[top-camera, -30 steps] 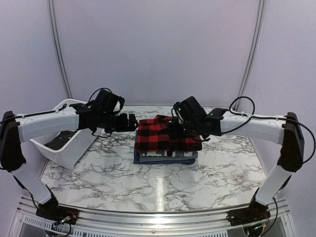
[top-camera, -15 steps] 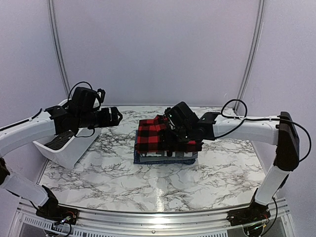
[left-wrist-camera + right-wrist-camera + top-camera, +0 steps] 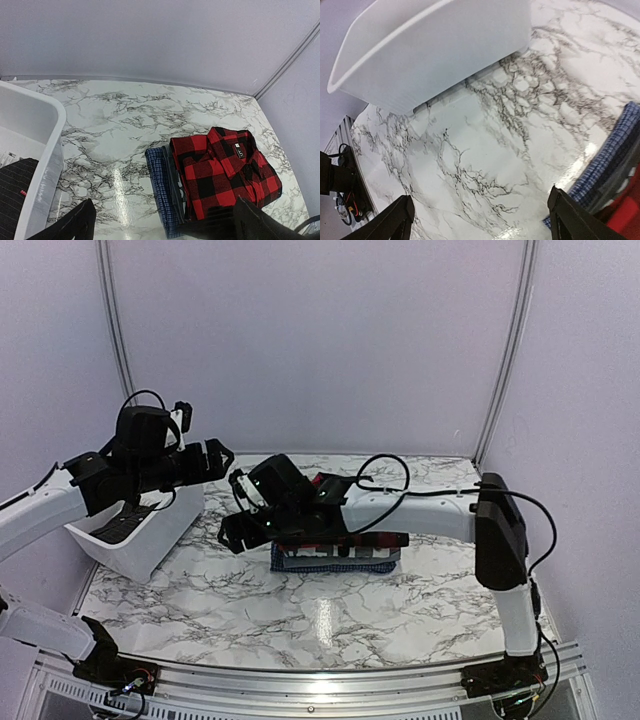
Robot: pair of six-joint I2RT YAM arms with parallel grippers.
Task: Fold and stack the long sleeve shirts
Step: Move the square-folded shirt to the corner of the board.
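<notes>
The stack of folded shirts (image 3: 345, 558) is lying at the centre of the marble table (image 3: 330, 625). In the top view it is mostly hidden behind the right arm (image 3: 420, 508), which is stretching across it. The red-and-black check shirt (image 3: 220, 172) is sitting on top with its collar towards the upper right of the left wrist view. A grey shirt (image 3: 173, 176) is showing as a thin band beneath it. The blue plaid shirt (image 3: 160, 185) is lying at the bottom, its edge sticking out towards the frame's left.

The right gripper (image 3: 235, 530) is hanging over bare marble just beyond the left edge of the stack in the top view, between the stack and the white tub (image 3: 135, 552). Its fingers are spread wide and are holding nothing, and the blue edge is showing at the right side of its wrist view.

The left gripper (image 3: 215, 455) is hovering high above the tub's far rim at the upper left, well apart from the stack. It too is standing fully apart and empty. A dark striped cloth (image 3: 12, 195) is lying inside the tub.
</notes>
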